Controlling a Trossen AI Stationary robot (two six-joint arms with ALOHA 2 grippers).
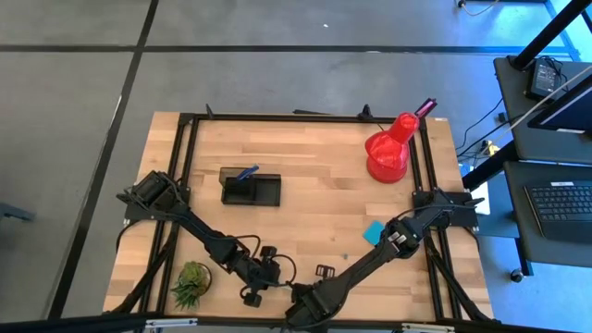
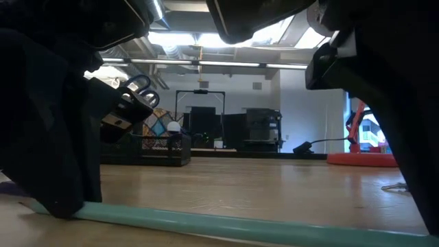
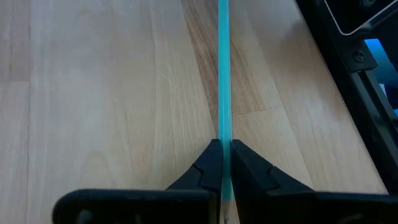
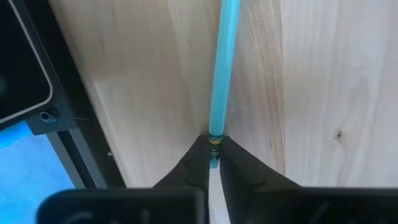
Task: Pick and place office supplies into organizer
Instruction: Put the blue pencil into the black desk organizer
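Plant sits at the desk's near edge, left of both claws. Left claw pinches a cyan pencil lying flat on the desk; right claw pinches the same pencil at its other end. Organizer stands well beyond the plant, sticky pad to its right, lamp farther right.
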